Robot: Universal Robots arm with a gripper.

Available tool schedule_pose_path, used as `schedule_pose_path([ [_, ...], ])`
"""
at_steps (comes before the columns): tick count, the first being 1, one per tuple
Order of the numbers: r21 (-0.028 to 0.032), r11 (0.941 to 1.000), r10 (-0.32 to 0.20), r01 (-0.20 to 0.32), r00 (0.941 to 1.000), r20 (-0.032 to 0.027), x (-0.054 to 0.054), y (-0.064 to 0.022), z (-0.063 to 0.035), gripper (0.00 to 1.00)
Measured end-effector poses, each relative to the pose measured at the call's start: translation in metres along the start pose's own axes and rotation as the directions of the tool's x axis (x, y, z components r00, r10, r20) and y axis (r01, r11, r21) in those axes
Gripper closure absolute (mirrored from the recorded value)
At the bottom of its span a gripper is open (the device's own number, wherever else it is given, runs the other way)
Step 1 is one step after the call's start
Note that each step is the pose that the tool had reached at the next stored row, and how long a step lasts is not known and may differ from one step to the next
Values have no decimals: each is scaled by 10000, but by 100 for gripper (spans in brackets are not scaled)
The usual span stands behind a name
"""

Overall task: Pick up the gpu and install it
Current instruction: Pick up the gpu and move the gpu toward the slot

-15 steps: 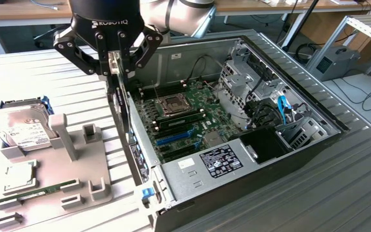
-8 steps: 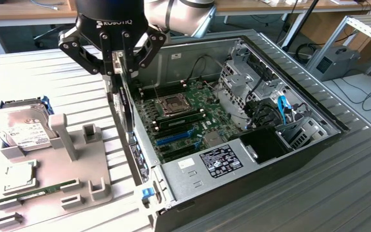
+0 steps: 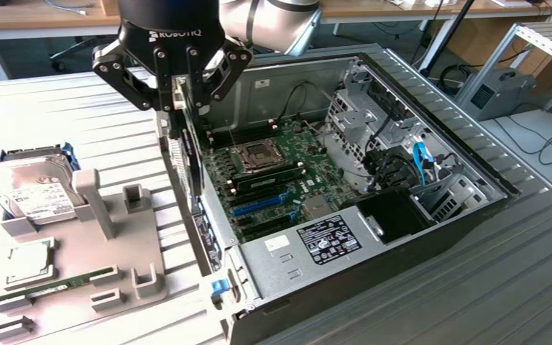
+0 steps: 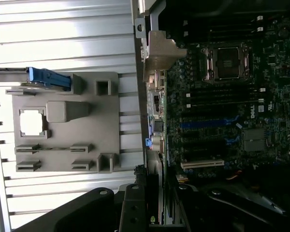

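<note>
Nearest on the desk (image 3: 516, 287) stands the grey holder (image 3: 65, 287). To the right of it lies the open computer case (image 3: 448, 223), with blue slots (image 3: 261, 203) on its motherboard (image 3: 300, 154). Farther back, the gripper (image 3: 181, 99), half closed, pinches the gpu (image 3: 183, 151), which hangs upright and edge-on just beside the case's rear wall. The card probably wants to be plumb, its lower edge parallel over a slot and its bracket against the rear wall. It should then be lowered straight, without twisting.

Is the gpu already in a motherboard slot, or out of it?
Out. The claw holds the gpu upright at the case wall; the blue slots are bare.
</note>
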State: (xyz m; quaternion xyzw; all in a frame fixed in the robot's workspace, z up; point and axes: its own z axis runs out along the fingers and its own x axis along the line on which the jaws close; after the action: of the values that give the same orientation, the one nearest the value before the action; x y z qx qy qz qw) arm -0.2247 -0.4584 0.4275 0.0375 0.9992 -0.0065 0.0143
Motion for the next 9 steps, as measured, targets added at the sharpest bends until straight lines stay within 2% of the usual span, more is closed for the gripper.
schedule_pose_path([
  [9, 8, 10000, 0, 0, 10000, 1, -44, 3, 7, 74],
])
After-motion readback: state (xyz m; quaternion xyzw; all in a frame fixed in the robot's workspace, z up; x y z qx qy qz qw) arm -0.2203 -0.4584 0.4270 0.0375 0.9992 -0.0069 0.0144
